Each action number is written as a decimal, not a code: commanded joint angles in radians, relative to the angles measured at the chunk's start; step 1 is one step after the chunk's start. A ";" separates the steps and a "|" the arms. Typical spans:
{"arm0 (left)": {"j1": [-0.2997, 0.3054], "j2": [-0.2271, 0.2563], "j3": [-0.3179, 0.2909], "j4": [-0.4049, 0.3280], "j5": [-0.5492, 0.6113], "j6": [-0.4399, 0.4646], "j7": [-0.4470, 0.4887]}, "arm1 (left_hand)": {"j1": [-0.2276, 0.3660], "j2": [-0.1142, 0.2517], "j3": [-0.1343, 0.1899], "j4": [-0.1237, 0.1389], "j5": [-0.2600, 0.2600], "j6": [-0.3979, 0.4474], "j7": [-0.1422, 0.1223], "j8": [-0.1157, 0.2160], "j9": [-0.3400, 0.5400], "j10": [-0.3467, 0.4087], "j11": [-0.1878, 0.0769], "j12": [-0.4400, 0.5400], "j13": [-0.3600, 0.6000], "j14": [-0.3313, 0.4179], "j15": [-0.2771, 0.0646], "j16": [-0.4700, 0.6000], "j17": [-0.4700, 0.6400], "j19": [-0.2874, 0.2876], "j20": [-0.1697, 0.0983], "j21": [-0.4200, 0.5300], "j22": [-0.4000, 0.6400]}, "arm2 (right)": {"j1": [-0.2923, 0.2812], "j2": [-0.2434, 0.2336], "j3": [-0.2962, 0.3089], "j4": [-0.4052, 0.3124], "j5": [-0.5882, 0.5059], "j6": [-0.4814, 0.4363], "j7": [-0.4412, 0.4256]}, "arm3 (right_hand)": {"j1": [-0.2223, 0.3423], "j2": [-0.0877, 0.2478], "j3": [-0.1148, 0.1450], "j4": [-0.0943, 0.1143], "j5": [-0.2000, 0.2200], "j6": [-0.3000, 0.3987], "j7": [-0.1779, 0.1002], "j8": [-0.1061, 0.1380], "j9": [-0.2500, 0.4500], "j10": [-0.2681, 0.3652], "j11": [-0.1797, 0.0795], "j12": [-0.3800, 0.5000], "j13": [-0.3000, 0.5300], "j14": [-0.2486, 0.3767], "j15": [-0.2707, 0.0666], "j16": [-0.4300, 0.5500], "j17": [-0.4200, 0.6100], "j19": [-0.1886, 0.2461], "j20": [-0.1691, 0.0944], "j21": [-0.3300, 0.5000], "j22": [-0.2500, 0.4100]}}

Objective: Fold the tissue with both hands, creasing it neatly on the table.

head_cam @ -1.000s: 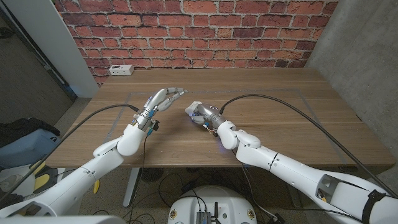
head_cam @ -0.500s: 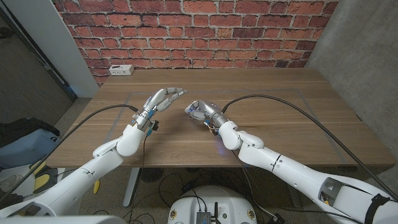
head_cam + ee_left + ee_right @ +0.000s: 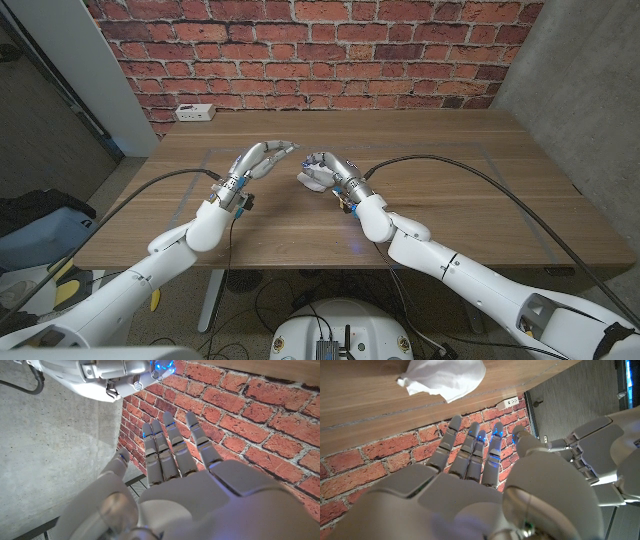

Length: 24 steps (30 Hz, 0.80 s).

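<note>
A crumpled white tissue (image 3: pixel 310 181) lies on the wooden table (image 3: pixel 450 170) near its middle; in the right wrist view the tissue (image 3: pixel 445 377) sits loose on the wood with nothing touching it. My right hand (image 3: pixel 328 168) hovers just over and beside it, fingers (image 3: pixel 470 450) curled and part open, holding nothing. My left hand (image 3: pixel 262 158) hangs a short way to the tissue's left, fingers (image 3: pixel 170 445) partly curled and pointing toward the right hand, also holding nothing. My left arm (image 3: pixel 590 455) shows in the right wrist view, and my right arm (image 3: pixel 115 375) in the left wrist view.
A white socket strip (image 3: pixel 194 112) lies at the table's back left corner. Faint tape lines (image 3: pixel 205 152) mark a rectangle on the wood. A brick wall (image 3: pixel 330 50) stands behind the table. Black cables (image 3: pixel 470 170) arc over the right arm.
My right hand has lifted and turned away from the tissue, its fingers now a little more open, and the tissue is left lying on the table. The left hand has barely moved.
</note>
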 commanded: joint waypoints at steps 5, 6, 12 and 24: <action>0.027 0.006 -0.017 -0.006 -0.037 -0.001 -0.014 | -0.024 -0.002 0.018 -0.006 -0.001 -0.079 -0.017 -0.011 0.003 -0.077 0.003 -0.020 0.002 -0.087 0.008 -0.014 0.003 -0.051 0.016 -0.016 0.003 | -0.062 0.002 0.073 -0.027 0.049 0.071 -0.080 | -0.021 -0.006 -0.010 -0.001 -0.001 -0.038 -0.003 -0.002 0.002 -0.021 0.003 -0.003 0.001 -0.026 -0.031 -0.015 -0.005 -0.021 0.004 -0.011 -0.002; 0.030 0.009 -0.019 -0.008 -0.040 -0.001 -0.018 | -0.025 -0.003 0.020 -0.007 -0.002 -0.097 -0.024 -0.014 0.003 -0.079 0.001 -0.019 0.001 -0.098 0.007 -0.015 0.003 -0.052 0.016 -0.016 0.003 | -0.066 0.002 0.078 -0.029 0.054 0.075 -0.084 | -0.022 -0.007 -0.011 0.000 -0.001 -0.041 -0.004 -0.002 0.002 -0.023 0.004 -0.003 0.000 -0.028 -0.031 -0.017 -0.006 -0.023 0.005 -0.012 -0.002; 0.044 0.016 -0.031 -0.008 -0.071 -0.014 -0.034 | -0.036 -0.011 0.032 -0.016 -0.004 -0.186 -0.067 -0.015 0.000 -0.165 -0.006 -0.031 -0.013 -0.179 0.010 -0.019 0.003 -0.095 0.028 -0.033 -0.001 | -0.094 0.015 0.109 -0.032 0.095 0.113 -0.116 | -0.036 -0.015 -0.014 0.000 0.000 -0.072 -0.006 -0.001 0.002 -0.045 0.005 -0.005 -0.002 -0.048 -0.023 -0.031 -0.017 -0.034 0.009 -0.018 -0.003; 0.083 0.023 -0.069 0.014 -0.156 -0.072 -0.072 | -0.045 -0.022 0.046 -0.034 -0.007 -0.278 -0.113 -0.013 -0.005 -0.269 -0.015 -0.032 -0.037 -0.323 0.012 -0.025 -0.002 -0.167 0.044 -0.066 -0.007 | -0.170 0.038 0.180 -0.049 0.140 0.211 -0.232 | -0.059 -0.023 -0.021 0.005 0.000 -0.091 0.000 0.004 0.001 -0.053 0.022 0.000 -0.005 -0.058 -0.016 -0.039 -0.027 -0.046 0.017 -0.025 -0.004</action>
